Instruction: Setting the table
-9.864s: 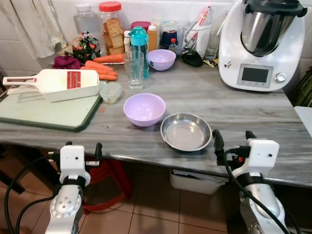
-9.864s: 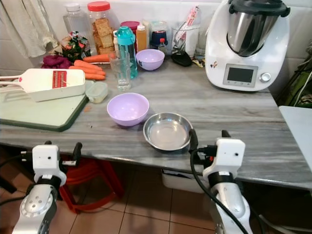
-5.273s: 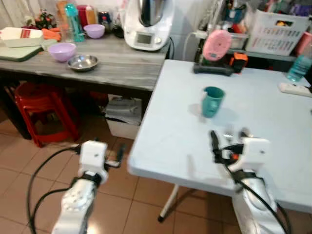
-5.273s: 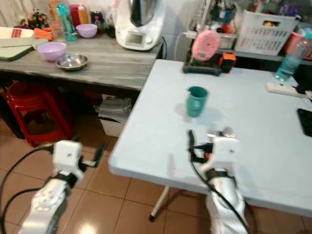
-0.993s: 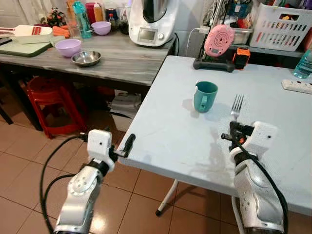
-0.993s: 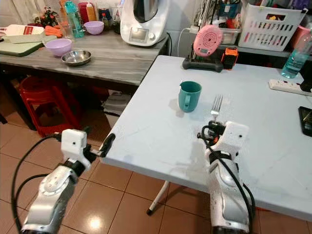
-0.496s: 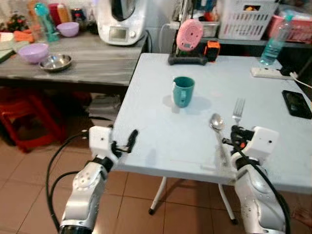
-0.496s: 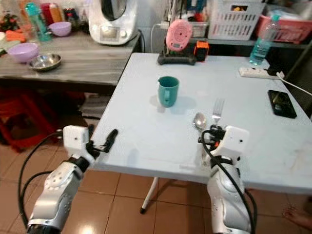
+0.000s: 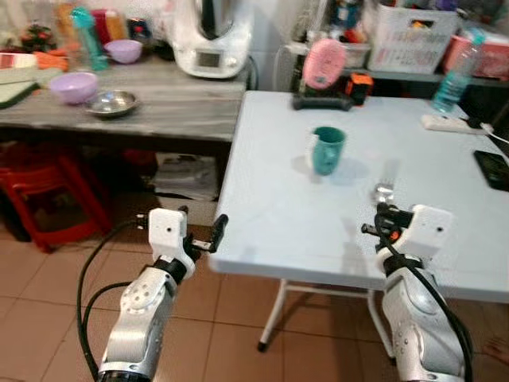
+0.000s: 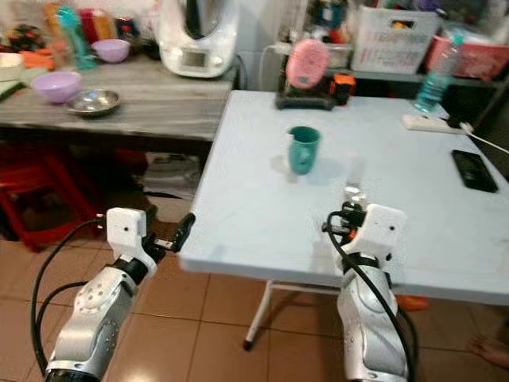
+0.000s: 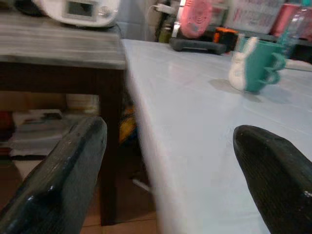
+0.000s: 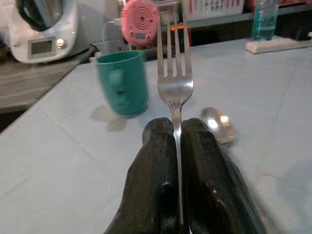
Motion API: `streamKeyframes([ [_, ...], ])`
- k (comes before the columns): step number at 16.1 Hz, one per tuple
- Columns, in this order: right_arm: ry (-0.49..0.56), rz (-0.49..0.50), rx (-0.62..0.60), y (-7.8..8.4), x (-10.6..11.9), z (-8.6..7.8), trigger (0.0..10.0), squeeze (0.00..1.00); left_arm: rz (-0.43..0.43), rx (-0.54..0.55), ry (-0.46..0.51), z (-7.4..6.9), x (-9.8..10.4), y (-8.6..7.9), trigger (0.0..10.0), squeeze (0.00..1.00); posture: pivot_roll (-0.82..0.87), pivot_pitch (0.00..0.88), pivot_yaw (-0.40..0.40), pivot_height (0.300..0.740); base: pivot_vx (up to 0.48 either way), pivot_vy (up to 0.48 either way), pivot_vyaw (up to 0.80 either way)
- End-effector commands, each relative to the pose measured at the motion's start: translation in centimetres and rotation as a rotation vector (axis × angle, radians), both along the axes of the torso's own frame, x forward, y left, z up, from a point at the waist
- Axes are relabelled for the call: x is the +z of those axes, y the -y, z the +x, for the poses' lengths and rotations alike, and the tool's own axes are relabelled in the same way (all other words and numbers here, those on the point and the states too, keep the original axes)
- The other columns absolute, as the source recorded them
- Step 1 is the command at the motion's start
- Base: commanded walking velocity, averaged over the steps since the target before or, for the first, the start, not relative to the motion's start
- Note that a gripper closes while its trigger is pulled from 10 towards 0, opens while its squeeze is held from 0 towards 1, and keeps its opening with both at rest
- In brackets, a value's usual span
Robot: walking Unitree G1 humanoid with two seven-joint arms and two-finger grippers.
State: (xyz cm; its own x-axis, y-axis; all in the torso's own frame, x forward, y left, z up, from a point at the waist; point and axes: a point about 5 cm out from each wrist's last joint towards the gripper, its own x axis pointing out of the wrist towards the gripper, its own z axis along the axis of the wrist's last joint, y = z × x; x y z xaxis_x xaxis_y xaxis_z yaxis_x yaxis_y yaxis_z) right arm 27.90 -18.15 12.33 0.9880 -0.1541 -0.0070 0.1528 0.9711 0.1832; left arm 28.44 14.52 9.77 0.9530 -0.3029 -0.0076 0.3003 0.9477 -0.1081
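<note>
Right gripper: your right gripper (image 12: 176, 131) is clamped tight on the fork (image 12: 173, 68), the handle pinched between both black fingers (image 12: 155, 161) and the tines sticking out ahead, free in the air.
Fork axis: you hold it lengthwise along the fingers, pointing across the white worktop (image 9: 274, 203) toward its far edge, roughly level with the surface.
Spoon: the spoon (image 12: 218, 124) lies on the worktop just beyond your fingertips and a little to one side of the fork's line; only its bowl can be made out. In the head views the spot is blurred.
Mug: the teal mug (image 10: 303, 149) stands upright farther in, toward the middle of the worktop, well apart from the spoon.
Key relation: the landing place for the fork is, by my judgement, directly below and just ahead of your right gripper, beside the spoon. Keep the fork's long axis parallel to the spoon and lower it straight down near the front edge.
Left gripper: your left gripper (image 9: 203, 235) hangs at the worktop's front left corner, fingers spread wide and holding nothing. It is far from the cutlery, so the right arm is the one for this.
Risk: the tines may catch the spoon bowl if you drift sideways.
</note>
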Motion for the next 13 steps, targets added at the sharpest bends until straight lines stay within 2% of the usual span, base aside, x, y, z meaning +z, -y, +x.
streamKeyframes([
  [1, 0.034, -0.002, 0.008, -0.25, 0.72, 0.28, 10.0, 0.0, 0.005, 0.003, 0.001, 0.1, 0.12, -0.27, 10.0, 0.0, 0.01, 0.0, 0.002, 0.74, 0.0, 0.36, 0.0],
  [13, 0.05, -0.001, -0.006, -0.13, 0.85, 0.7, 10.0, 0.0, 0.007, -0.001, 0.003, 0.22, 0.06, -0.12, 10.0, 0.0, 0.02, 0.0, 0.001, 0.74, 0.0, 0.384, 0.0],
])
